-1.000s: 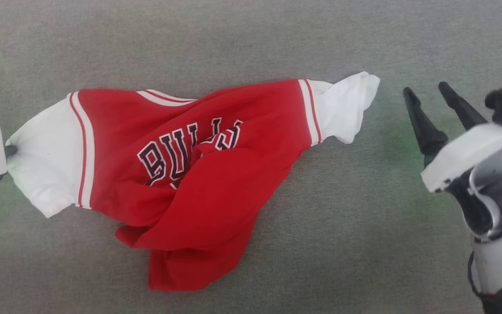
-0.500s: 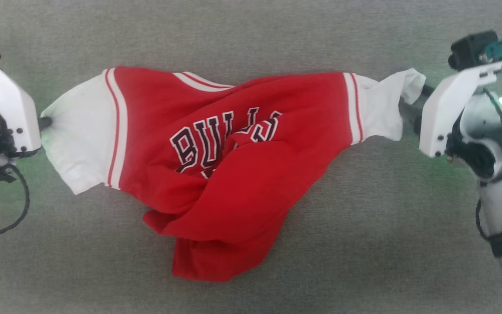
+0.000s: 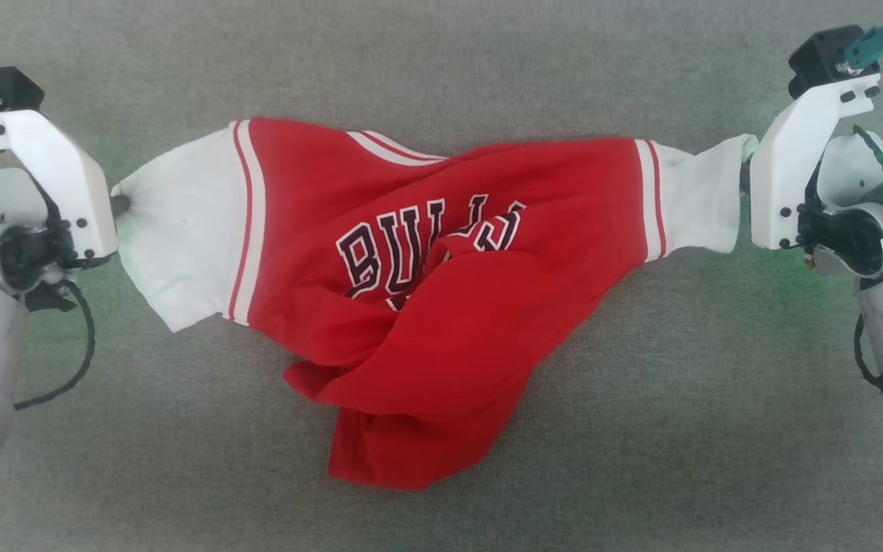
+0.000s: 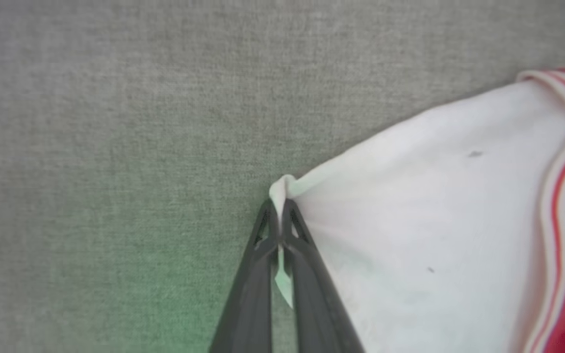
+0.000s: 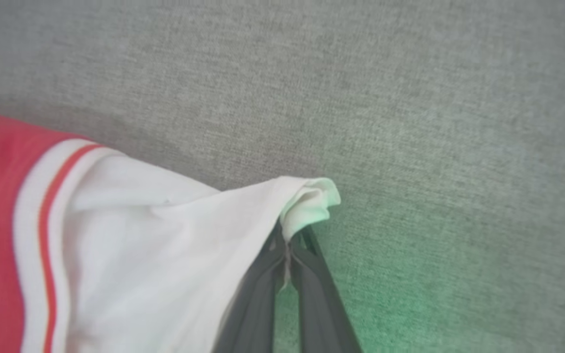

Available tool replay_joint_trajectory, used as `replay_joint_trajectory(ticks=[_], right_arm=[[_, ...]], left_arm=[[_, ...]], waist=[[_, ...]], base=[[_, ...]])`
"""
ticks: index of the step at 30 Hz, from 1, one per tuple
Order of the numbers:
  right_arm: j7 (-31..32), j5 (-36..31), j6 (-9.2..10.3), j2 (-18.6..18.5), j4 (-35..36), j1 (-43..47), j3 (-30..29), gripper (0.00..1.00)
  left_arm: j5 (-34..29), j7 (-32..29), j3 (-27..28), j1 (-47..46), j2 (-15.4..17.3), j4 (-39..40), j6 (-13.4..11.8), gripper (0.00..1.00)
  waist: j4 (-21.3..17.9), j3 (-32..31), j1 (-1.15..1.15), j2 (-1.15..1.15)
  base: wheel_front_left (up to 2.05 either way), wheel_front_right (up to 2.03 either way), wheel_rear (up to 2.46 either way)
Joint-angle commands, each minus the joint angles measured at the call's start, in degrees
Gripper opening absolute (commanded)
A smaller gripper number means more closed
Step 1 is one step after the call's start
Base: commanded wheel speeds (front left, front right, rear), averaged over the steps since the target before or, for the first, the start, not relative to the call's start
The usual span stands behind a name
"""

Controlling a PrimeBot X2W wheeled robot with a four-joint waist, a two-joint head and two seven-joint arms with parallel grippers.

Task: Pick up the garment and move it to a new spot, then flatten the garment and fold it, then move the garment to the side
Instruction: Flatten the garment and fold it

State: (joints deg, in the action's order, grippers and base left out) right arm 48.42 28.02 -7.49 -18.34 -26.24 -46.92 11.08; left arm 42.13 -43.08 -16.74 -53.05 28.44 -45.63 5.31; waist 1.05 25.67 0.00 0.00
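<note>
The left gripper (image 4: 277, 213) pinches the tip of one white sleeve (image 3: 181, 253), its fingers pressed together on the cloth. The shirt (image 3: 441, 307) lies strung between the two arms on the grey mat (image 3: 679, 429), its red body twisted and bunched toward the robot. The right gripper (image 5: 290, 247) nips the tip of the other sleeve (image 3: 706, 199). Lifting well probably means raising both arms together and level, with gentle tension, so that neither thin pinch slips.

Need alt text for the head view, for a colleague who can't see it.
A red garment with white sleeves is stretched sideways, the left end effector shut on one sleeve tip and the right end effector shut on the other. Its red body bunches and twists across dark lettering, over a gray surface.
</note>
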Motion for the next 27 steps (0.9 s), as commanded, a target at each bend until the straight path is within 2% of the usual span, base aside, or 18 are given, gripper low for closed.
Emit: replay_joint_trajectory(ticks=[1, 9, 16, 27], right_arm=[[-0.01, 0.35, 0.00, -0.35, -0.31, 0.50, 0.61, 0.00], [-3.89, 3.67, 0.00, -4.08, 4.78, -4.39, 4.50, 0.00], [-7.80, 6.44, 0.00, -5.86, 6.64, -9.56, 8.29, 0.00], [-16.57, 9.09, 0.00, -8.40, 3.99, -19.30, 14.30, 0.00]], left_arm=[[-0.38, 0.10, -1.02, 1.05, -1.39, -0.81, 0.38, 0.00], [-1.05, 1.75, -0.56, -4.97, -0.24, 2.12, 0.31, 0.00], [-1.69, 2.39, -0.21, -10.63, 1.08, 4.10, 0.27, 0.00], [-2.51, 5.01, 0.08, -19.40, 2.14, 7.13, 0.16, 0.00]], waist=[[0.24, -1.59, 0.00, 0.00], [0.32, -8.91, 0.00, 0.00], [-0.45, -15.55, 0.00, 0.00], [-1.45, -22.89, 0.00, 0.00]], base=[[0.00, 0.00, 0.00], [0.00, 0.00, 0.00], [0.00, 0.00, 0.00], [0.00, 0.00, 0.00]])
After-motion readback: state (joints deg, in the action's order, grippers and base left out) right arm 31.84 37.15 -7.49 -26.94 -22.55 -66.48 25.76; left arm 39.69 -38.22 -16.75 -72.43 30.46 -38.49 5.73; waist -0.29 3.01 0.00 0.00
